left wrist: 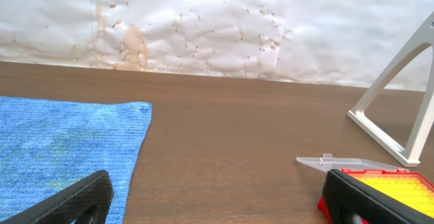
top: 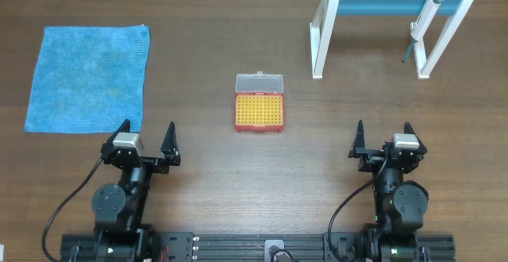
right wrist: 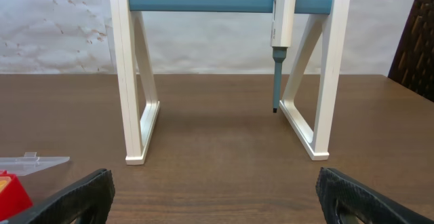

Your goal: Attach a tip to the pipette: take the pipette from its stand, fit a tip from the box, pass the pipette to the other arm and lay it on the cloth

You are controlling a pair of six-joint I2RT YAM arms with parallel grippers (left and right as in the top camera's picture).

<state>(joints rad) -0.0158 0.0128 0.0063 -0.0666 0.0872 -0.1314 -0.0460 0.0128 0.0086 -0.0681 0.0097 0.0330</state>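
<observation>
The white pipette (top: 422, 20) hangs on the right end of the white-and-blue stand (top: 381, 1) at the back right; in the right wrist view the pipette (right wrist: 280, 41) points its grey-blue end down between the stand's legs (right wrist: 129, 81). A red tip box (top: 259, 109) with yellow tips and its clear lid open sits mid-table, and it lies well to the right of my left gripper. The blue cloth (top: 87, 78) lies at the left. My left gripper (top: 146, 141) and right gripper (top: 382, 140) both stand open near the front, holding nothing.
The brown tabletop (top: 198, 24) is bare between cloth, box and stand. A white papered wall (left wrist: 217, 20) stands behind the table's far edge. Both arm bases sit along the front edge.
</observation>
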